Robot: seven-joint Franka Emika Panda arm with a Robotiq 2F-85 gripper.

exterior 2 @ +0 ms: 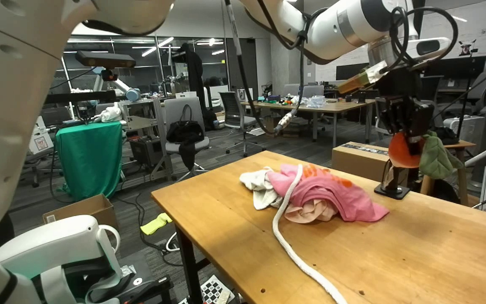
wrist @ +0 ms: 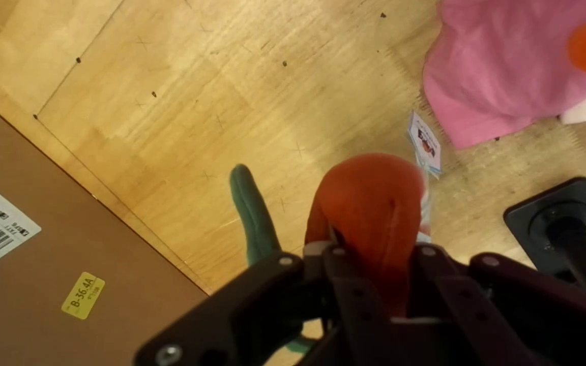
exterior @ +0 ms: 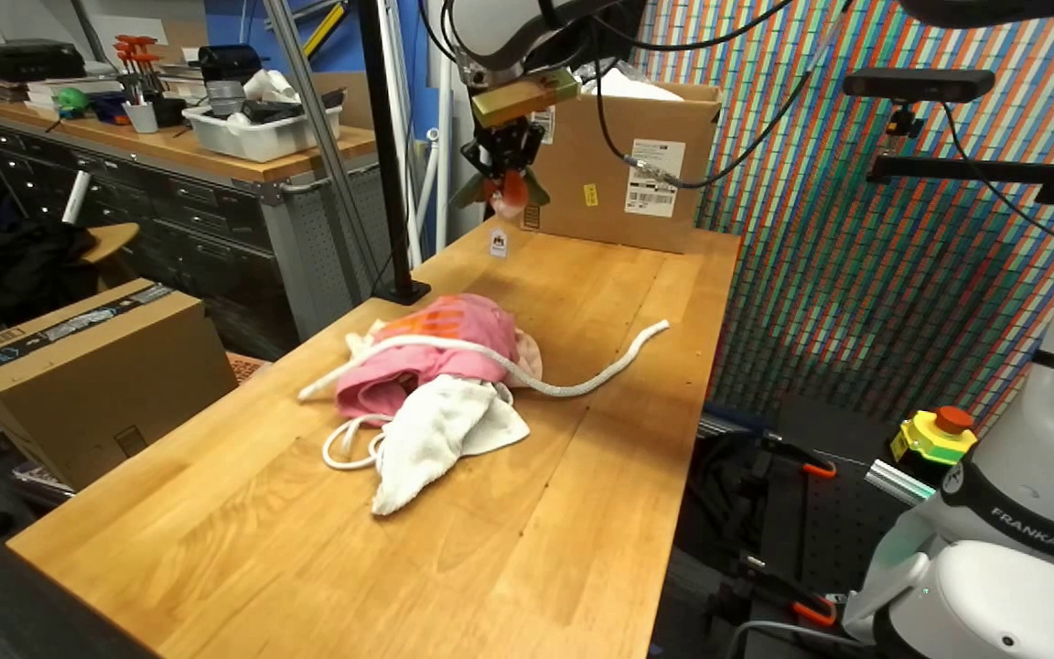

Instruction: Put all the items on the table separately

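My gripper (exterior: pixel 507 174) is shut on an orange plush toy (exterior 2: pixel 400 152) with green leaves, held above the table's far end. In the wrist view the toy (wrist: pixel 374 198) sits between the fingers, a paper tag (wrist: pixel 425 142) hanging from it. A pink cloth (exterior: pixel 486 320) with orange print lies bunched mid-table; it also shows in the wrist view (wrist: pixel 496 76). A white cloth (exterior: pixel 440 430) lies against it, and a peach cloth (exterior 2: pixel 310 211) shows partly beneath it. A white rope (exterior: pixel 573 389) lies across the pile. A thin white cord (exterior: pixel 344 458) loops beside it.
A large cardboard box (exterior: pixel 609 174) stands at the far end of the wooden table (exterior: pixel 582 513), close to the gripper. A black post with a square base (exterior 2: pixel 391 191) stands at the table edge near the held toy. Another box (exterior: pixel 115 366) is on the floor side.
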